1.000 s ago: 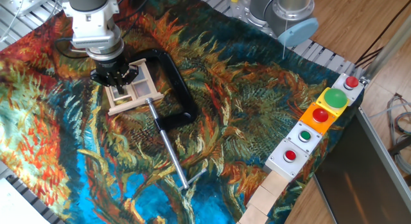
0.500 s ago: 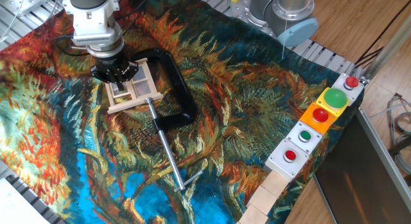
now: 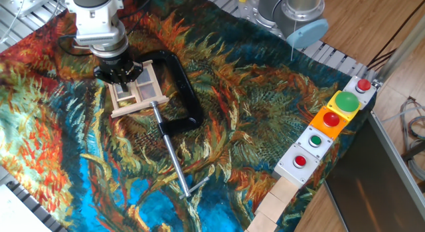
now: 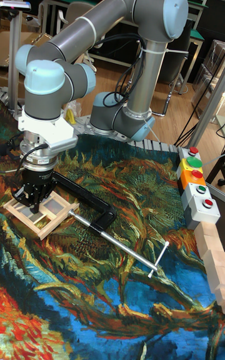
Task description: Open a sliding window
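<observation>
Fixed view: one sliding window, one end effector atop; grip state unclear.

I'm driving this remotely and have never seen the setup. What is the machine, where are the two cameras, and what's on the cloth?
One grey robot arm with a two-finger pincer at its tip. One camera looks down at the table from above; the tall one faces the arm from the front. On the painted cloth lie a small wooden window, a black clamp with a steel rod, and a row of button boxes at the edge. The pincer is down on the window; whether it grips anything I cannot tell.
</observation>
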Available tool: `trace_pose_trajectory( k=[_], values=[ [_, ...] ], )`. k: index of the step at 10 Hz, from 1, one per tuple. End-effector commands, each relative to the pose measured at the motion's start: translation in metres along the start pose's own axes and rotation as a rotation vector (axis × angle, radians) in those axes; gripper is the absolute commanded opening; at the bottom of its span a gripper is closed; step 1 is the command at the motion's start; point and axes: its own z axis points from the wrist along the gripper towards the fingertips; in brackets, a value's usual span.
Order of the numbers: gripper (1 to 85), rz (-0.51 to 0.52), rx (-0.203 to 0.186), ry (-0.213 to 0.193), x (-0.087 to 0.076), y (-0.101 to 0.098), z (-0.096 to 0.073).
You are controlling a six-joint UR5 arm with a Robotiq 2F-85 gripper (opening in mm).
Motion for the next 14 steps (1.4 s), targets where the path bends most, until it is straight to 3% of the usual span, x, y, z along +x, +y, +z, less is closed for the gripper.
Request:
trace_pose_trajectory(
  k=[1,8,14],
  values=[
    [1.3,0.021,-0.01,-0.024,-0.016,0.003,-0.006],
    [1.3,0.03,-0.008,-0.055,-0.055,0.001,-0.006],
    [1.3,0.029,-0.014,-0.06,-0.052,0.001,-0.003]
  ],
)
